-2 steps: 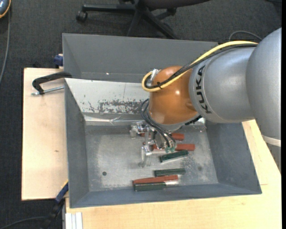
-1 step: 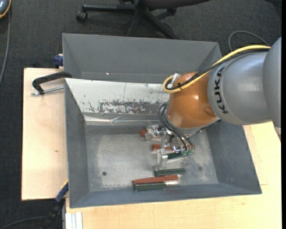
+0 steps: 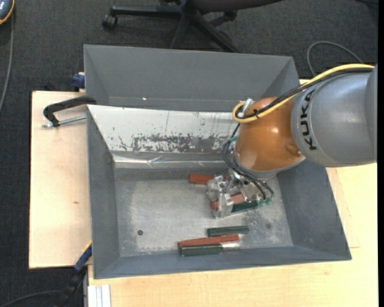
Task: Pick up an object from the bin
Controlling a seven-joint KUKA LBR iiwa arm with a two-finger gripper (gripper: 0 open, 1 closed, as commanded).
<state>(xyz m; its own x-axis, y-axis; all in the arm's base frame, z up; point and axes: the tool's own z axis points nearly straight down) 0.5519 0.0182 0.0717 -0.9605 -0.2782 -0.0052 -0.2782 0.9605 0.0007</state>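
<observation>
Surface: grey metal bin (image 3: pixel 101 198), floor scuffed pale at ctr; back wall (image 3: pixel 162 141) carries a band of dark specks & scratches.
Room: dark carpet (image 3: pixel 42 42) round the bin; legs of an office chair base (image 3: pixel 180 15) cut off at top edge.
Arm: grey KUKA arm (image 3: pixel 339 123) w/ orange cover (image 3: pixel 267 141) enters from right, yellow & dark cables looped over the cover.
Gripper: gripper (image 3: pixel 223 196) is down at the floor, right of ctr, in a small cluster of bits.
Nearest thing: short red-brown piece (image 3: pixel 236 198) touching the gripper's tip, right-ctr of floor; a green piece (image 3: pixel 257 204) just beside it to the right.
Others: red-brown block (image 3: pixel 200 178) just behind the gripper, near back wall; dark green bar (image 3: pixel 228 230) in front; long red-and-dark bar (image 3: pixel 209 243) along front wall.
Grip: we can't make out whether it is spread or closed, nor whether anything sits betw. its tips.
Hidden: the cover & cables mask the gripper's upper part; we can't tell the cluster's pieces apart for sure.
Small mark: dark dot (image 3: pixel 140 233) on floor, left-front; we can't tell what it is.
</observation>
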